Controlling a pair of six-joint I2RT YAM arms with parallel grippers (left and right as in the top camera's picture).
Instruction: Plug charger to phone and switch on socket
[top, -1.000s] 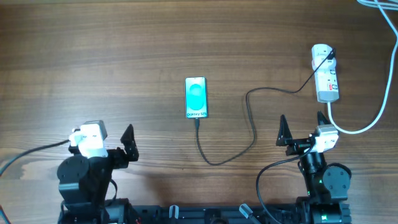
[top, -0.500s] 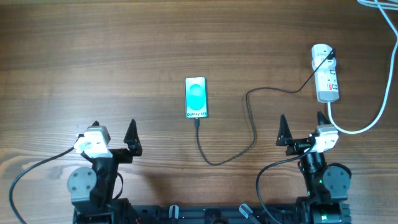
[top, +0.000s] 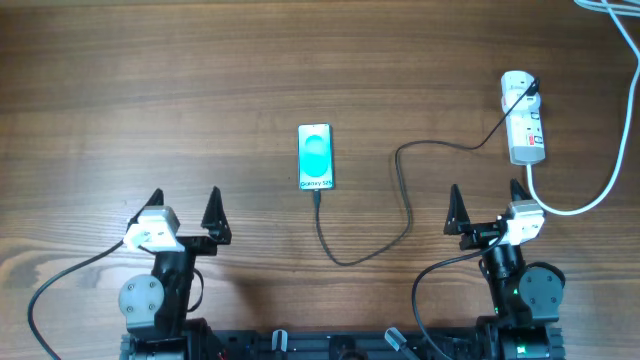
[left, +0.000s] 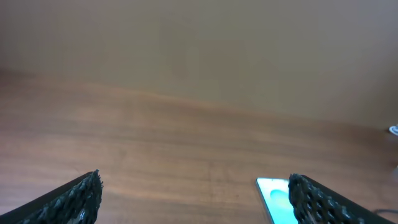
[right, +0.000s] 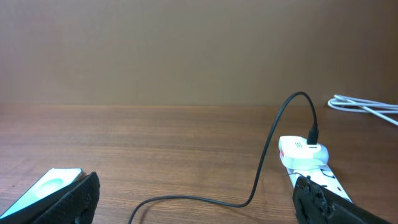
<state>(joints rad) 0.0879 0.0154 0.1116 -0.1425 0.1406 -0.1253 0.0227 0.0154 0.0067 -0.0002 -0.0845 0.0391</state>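
The phone (top: 315, 157) lies flat at mid-table with its cyan screen lit. The charger (top: 404, 192), a thin black cable, runs from the socket (top: 524, 122) at the far right, loops toward me and ends at the phone's near end. Whether its tip is seated I cannot tell. My left gripper (top: 184, 204) is open, low and left of the phone, holding nothing. My right gripper (top: 485, 198) is open just short of the socket. The left wrist view shows the phone (left: 273, 196) beside the right finger. The right wrist view shows the phone (right: 53, 183), charger (right: 180, 197) and socket (right: 303, 153).
A thick white cord (top: 600, 195) leaves the socket's near end, curves right and runs up the table's right edge. Another stretch of white cord (right: 364, 107) lies at the far right. The robots' own black cables trail at the near edge.
My left arm has shifted only slightly and rolled at the wrist; its open fingers still point toward the far side of the table. The right arm, phone, cable and socket have not moved.
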